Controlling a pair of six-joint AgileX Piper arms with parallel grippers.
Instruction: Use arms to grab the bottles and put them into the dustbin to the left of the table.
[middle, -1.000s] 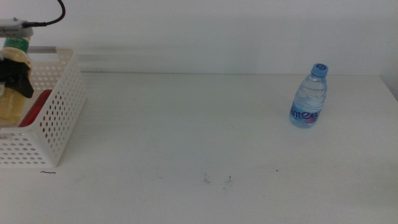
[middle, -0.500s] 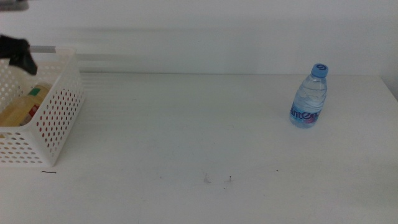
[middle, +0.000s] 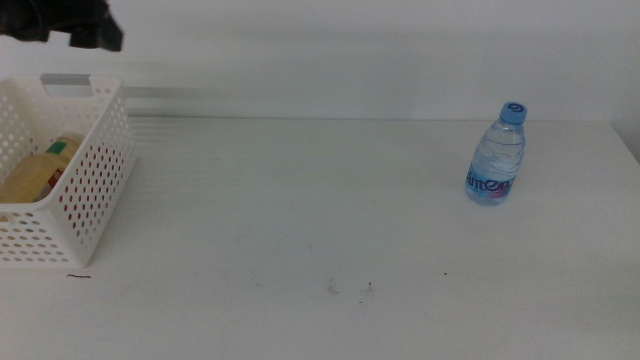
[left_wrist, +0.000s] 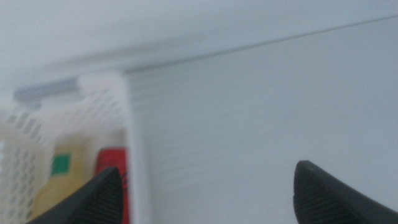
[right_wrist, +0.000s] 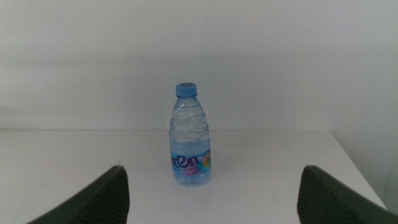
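The white perforated dustbin (middle: 95, 175) stands at the table's left end, and the yellow-drink bottle (middle: 40, 172) lies inside it. The left wrist view shows that bottle (left_wrist: 59, 180) beside the red can (left_wrist: 113, 177) in the dustbin (left_wrist: 134, 143). My left gripper (middle: 75, 25) hovers above the bin at the top left of the middle view, open and empty (left_wrist: 205, 186). A clear water bottle with a blue cap (middle: 497, 155) stands upright at the far right of the table. The right gripper (right_wrist: 211, 193), out of the middle view, is open and faces this bottle (right_wrist: 189, 137) from a distance.
The white table (middle: 320, 220) carries a few tiny dark specks (middle: 350, 288) near its front middle. A plain white wall rises behind the table's far edge.
The left gripper let go of the yellow-drink bottle, which now lies in the dustbin, and rose up and to the right above the bin. The water bottle has not moved.
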